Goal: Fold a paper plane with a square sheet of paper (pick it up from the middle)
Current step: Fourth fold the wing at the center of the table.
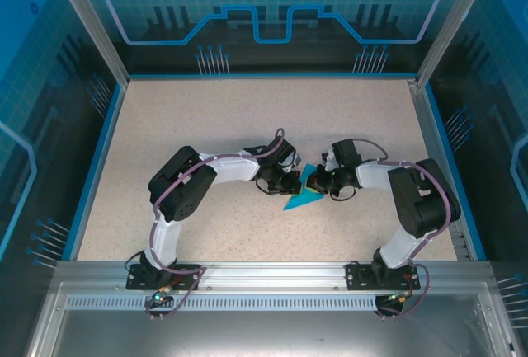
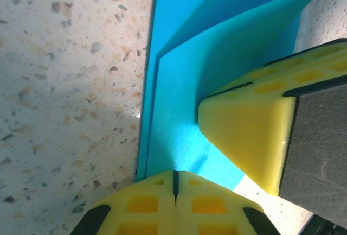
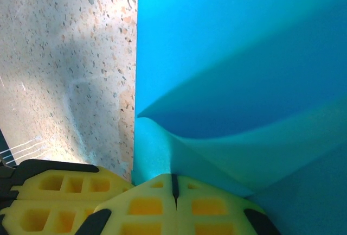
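Top external view: the part-folded square sheet of paper is lying on the table, one point aiming toward the near left. The left gripper is working at the sheet's left side and the right gripper at its right, tips nearly meeting over it, so neither arm is nearer. Both are clenched. The right one is apparently pinching a raised flap. The left one is touching the sheet, pinch uncertain. The sheet's straight edge is running directly away from both tips.
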`<action>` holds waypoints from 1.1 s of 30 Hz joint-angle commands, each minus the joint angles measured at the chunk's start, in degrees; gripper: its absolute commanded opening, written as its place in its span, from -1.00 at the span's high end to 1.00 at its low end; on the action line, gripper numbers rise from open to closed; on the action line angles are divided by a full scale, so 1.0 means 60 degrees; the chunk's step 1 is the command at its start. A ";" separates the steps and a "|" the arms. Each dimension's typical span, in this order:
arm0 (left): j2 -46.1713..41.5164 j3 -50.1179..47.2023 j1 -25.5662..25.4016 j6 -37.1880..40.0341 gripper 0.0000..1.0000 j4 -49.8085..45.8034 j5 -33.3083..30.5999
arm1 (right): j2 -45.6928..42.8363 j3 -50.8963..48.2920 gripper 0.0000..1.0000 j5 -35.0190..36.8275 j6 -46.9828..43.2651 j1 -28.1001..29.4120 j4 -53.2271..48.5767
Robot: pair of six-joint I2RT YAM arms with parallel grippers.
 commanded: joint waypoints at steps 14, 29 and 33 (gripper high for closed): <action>0.0458 0.0053 0.0030 0.0254 0.98 -0.1570 -0.0554 | 0.0933 0.0901 0.91 0.0159 -0.1479 -0.1558 -0.0557; 0.0457 0.0106 0.0035 0.0312 0.99 -0.1693 -0.0583 | -0.0255 0.0859 0.88 -0.0154 -0.1440 -0.0938 -0.0609; 0.0389 0.0047 0.0035 0.0368 0.99 -0.1771 -0.0611 | -0.0069 0.0825 0.87 -0.0199 -0.1316 -0.0401 -0.0752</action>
